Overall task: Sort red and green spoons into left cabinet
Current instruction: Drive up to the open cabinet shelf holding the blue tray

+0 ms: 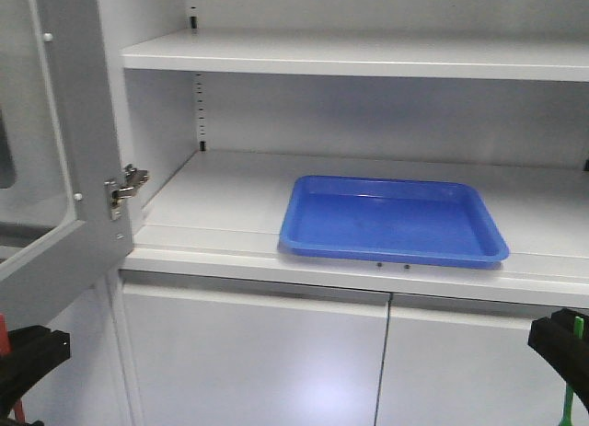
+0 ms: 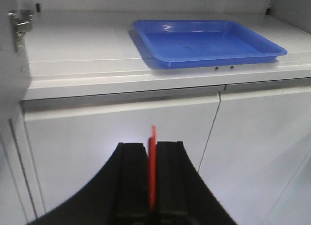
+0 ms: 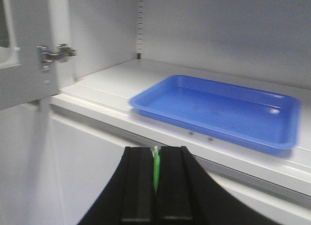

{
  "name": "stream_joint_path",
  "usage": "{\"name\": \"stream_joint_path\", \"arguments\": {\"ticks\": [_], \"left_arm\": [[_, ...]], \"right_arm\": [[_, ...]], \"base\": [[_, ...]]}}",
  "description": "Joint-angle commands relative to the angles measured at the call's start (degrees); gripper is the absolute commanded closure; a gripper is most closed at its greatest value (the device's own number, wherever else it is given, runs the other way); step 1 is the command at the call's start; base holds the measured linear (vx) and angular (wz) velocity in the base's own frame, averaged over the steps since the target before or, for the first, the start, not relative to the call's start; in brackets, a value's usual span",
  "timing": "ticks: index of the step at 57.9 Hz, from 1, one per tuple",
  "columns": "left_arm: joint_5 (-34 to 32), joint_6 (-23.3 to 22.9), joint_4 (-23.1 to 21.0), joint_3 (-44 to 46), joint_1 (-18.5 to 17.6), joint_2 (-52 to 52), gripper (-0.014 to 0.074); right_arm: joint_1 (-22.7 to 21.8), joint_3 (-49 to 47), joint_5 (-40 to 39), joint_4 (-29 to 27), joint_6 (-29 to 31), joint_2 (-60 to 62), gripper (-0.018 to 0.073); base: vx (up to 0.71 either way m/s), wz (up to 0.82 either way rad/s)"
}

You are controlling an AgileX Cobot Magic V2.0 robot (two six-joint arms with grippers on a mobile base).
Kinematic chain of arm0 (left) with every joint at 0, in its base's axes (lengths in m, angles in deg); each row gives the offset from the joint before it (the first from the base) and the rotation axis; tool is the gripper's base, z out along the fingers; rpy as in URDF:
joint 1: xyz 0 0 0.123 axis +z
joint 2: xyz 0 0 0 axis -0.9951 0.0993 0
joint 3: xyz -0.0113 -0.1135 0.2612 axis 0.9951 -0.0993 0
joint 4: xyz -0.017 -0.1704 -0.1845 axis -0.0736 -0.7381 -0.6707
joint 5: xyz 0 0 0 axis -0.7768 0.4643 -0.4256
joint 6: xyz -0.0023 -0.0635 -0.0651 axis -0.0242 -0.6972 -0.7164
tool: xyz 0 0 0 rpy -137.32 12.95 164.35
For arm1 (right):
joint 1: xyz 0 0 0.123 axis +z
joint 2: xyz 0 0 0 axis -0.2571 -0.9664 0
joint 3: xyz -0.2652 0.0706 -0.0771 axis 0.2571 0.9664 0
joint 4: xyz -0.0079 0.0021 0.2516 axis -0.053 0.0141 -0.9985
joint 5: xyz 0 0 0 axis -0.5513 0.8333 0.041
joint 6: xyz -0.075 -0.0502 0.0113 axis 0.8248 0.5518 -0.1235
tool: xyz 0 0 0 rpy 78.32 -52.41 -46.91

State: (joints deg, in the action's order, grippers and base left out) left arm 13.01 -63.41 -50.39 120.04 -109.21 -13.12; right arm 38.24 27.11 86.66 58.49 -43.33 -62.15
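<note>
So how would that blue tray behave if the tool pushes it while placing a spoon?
Probably light: the blue tray looks like thin-walled plastic and holds nothing. It likely slides readily, since it sits flat on the smooth shelf. Tipping seems unlikely, as it is wide and shallow.

Left gripper [image 2: 152, 146]: matte black, two flat straight-edged fingers [image 2: 135, 176], outer sides flaring in a curve toward the base. Right gripper [image 3: 155, 149]: same black build. Front view shows blocky black bodies at bottom corners.
</note>
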Motion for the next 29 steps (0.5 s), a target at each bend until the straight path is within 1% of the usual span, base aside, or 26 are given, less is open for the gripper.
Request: {"name": "stream_joint_path", "arguments": {"ticks": [1,18,29], "left_arm": [[-4.75,-0.05,-0.32,1.79,-0.25,-0.44,0.0596],[-4.75,-0.05,-0.32,1.79,-0.25,-0.44,0.0596],[-4.75,-0.05,-0.32,1.79,-0.25,-0.44,0.0596]], "right_arm": [[0.16,-1.74,-4.56,0.1,0.33,0.35,0.0561],[0.16,-1.74,-4.56,0.1,0.33,0.35,0.0561],[0.16,-1.74,-4.56,0.1,0.33,0.35,0.0561]], "base": [[0.17,-0.49],[0.15,-0.49],[0.14,-0.38]]}}
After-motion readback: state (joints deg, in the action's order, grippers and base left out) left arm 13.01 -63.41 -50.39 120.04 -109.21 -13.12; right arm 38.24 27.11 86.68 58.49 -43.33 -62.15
